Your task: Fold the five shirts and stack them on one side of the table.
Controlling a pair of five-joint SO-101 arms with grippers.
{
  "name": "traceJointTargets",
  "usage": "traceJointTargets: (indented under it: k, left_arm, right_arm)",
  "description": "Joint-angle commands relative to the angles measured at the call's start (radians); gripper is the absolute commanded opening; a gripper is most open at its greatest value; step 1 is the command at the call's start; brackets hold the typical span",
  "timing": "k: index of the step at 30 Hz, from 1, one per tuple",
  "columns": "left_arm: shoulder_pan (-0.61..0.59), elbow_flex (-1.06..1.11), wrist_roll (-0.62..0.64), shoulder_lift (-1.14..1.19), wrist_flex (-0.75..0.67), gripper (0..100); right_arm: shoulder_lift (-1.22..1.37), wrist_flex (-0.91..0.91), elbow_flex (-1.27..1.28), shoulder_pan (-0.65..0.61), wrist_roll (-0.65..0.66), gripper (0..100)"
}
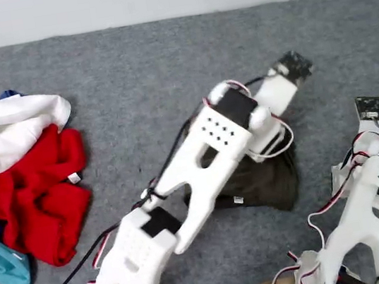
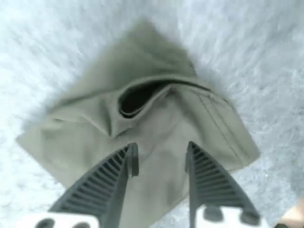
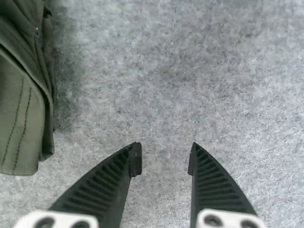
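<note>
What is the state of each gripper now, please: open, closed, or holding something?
Left gripper: jaws open, holding nothing, over the olive-green fabric shirt.
Right gripper: jaws open, holding nothing, over the grey carpet-like table surface.

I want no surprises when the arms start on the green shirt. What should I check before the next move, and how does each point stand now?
1. The left pincer is open: ok.
2. The left pincer is over the green shirt: ok.
3. The right pincer is open, over bare table beside the shirt: ok.
4. The green shirt lies flat: not ok, it is bunched with a gaping fold.
5. The green shirt is apart from the pile: ok.
6. The pile holds the other four shirts: cannot tell.
</note>
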Motion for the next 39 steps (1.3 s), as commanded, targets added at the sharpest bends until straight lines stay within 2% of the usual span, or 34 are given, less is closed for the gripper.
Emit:
traceJointTargets:
  k: [1,7,17,27,32,39]
  left_arm:
    - [-0.051,0.059,0.003,-0.127,0.021,17]
    - [-0.186,0.323,0.003,-0.137,0.020,17]
    - [-0.172,0.608,0.002,-0.143,0.020,17]
    - [-0.069,0.611,0.002,-0.144,0.018,17]
    - [-0.091,0.516,0.003,-0.183,0.021,17]
    - [-0.166,0.475,0.002,-0.436,0.021,17]
  right_arm:
    - [-0.027,-0.012,-0.040,0.012,-0.009,17.3]
    - [-0.027,-0.012,-0.040,0.012,-0.009,17.3]
    - [-0.027,-0.012,-0.040,0.012,-0.009,17.3]
    - [-0.027,-0.010,-0.038,0.012,-0.009,17.3]
    - [-0.027,-0.010,-0.038,0.012,-0.009,17.3]
    - [-0.027,-0.010,-0.038,0.008,-0.009,17.3]
